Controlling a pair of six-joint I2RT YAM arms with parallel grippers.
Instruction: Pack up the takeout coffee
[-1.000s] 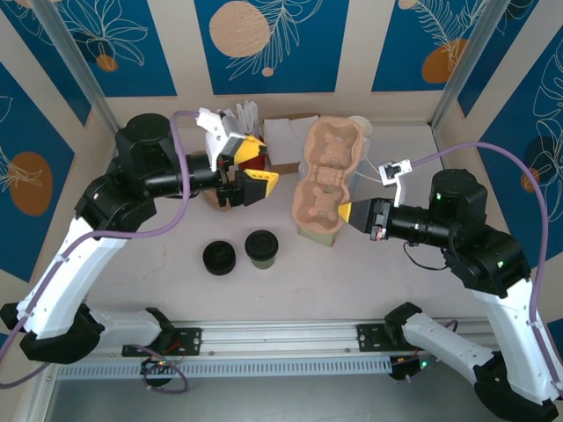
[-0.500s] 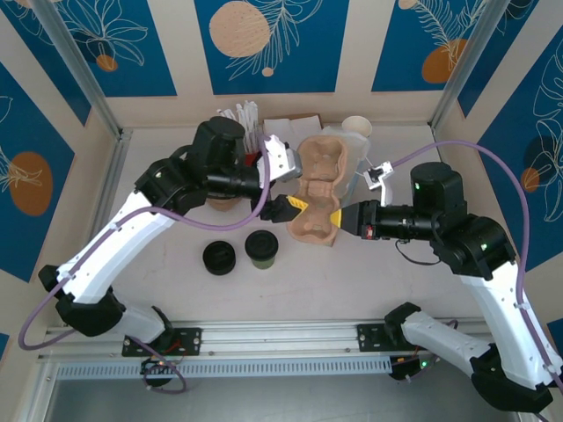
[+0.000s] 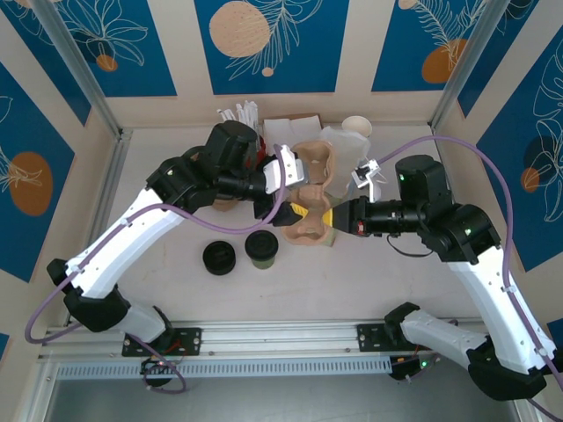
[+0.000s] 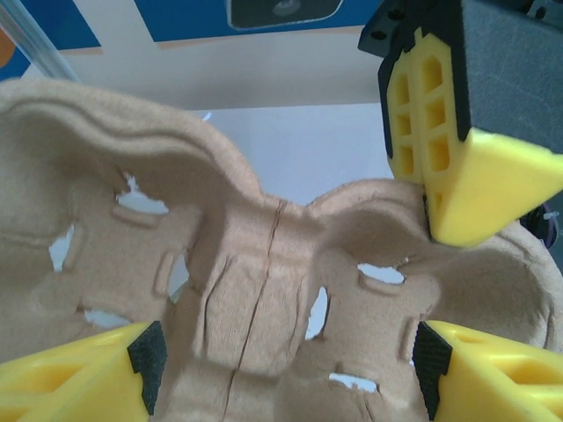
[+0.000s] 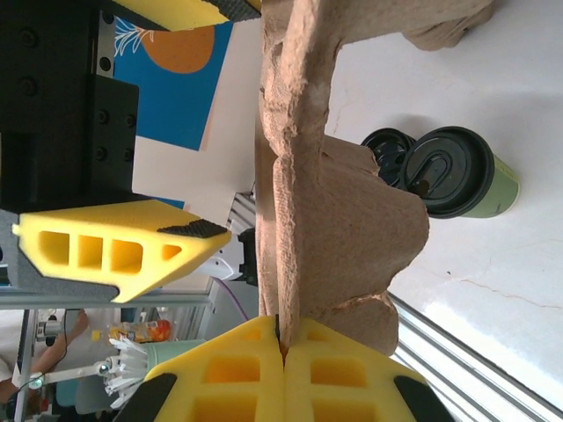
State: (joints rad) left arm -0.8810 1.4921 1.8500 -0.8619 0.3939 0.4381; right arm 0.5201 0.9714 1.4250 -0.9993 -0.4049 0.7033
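Observation:
The takeout coffee (image 3: 261,249), black-lidded with olive-green sides, stands on the table in front of the arms; the right wrist view shows it beyond the carrier (image 5: 462,173). A tan pulp cup carrier (image 3: 318,167) is held up mid-table, and my right gripper (image 3: 334,215) is shut on its right edge (image 5: 283,341). My left gripper (image 3: 297,211) has come in from the left. It is open, its yellow fingers (image 4: 79,374) either side of the carrier's middle ridge (image 4: 255,299).
An all-black round lid piece (image 3: 219,258) sits just left of the coffee. At the back are white paper cups (image 3: 356,127), a napkin box (image 3: 286,132) and stirrers (image 3: 242,114). A metal rail (image 3: 281,334) runs along the near edge.
My left arm swung right from the back left and now straddles the carrier, jaws a little wider. My right gripper shifted the carrier slightly left, still gripping its edge.

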